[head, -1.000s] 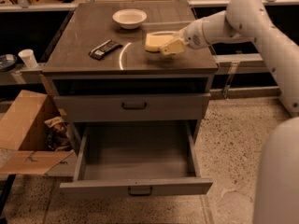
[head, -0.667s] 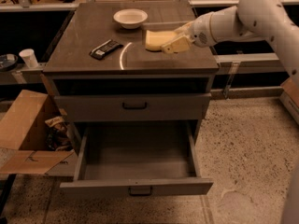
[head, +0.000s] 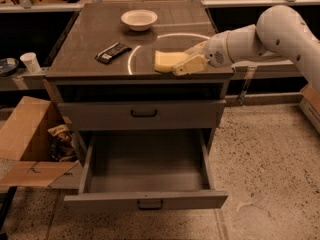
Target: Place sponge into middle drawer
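The pale yellow sponge (head: 166,61) is held in my gripper (head: 183,64) just over the front edge of the cabinet top (head: 95,39), right of centre. The gripper is shut on the sponge's right end, and my white arm reaches in from the right. The middle drawer (head: 145,200) is pulled wide open below and to the left of the sponge, and its grey inside is empty. The grey drawer front (head: 144,114) above it is closed.
A white bowl (head: 139,19) sits at the back of the cabinet top and a black flat wrapped bar (head: 113,52) lies at its left. An open cardboard box (head: 30,144) stands on the floor left of the cabinet. A white cup (head: 31,62) stands on a shelf at the left.
My gripper has carried the sponge from the middle of the cabinet top toward its front edge. The drawer, bowl and bar have not moved.
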You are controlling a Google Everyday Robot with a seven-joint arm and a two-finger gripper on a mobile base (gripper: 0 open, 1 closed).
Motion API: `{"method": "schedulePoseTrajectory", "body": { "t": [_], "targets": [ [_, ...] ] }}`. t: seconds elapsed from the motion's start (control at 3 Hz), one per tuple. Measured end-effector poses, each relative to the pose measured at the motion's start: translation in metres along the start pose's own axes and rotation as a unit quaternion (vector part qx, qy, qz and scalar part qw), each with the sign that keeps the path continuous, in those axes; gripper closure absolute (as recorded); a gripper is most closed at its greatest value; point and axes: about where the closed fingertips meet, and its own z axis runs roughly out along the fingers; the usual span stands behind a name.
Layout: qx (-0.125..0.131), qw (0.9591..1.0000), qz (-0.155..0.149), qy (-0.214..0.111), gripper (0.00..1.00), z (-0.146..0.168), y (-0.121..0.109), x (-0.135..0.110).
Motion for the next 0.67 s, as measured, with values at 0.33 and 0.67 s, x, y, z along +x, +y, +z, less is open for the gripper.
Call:
{"method": "schedulePoseTrajectory", "body": {
  "t": [0.33,0.67],
  "targets": [
    [-0.008,0.9999,0.000,0.010,1.00,0.0045,0.0042,0.0049],
    [-0.009,0.9999,0.000,0.010,1.00,0.0048,0.0045,0.0052]
  ]
}}
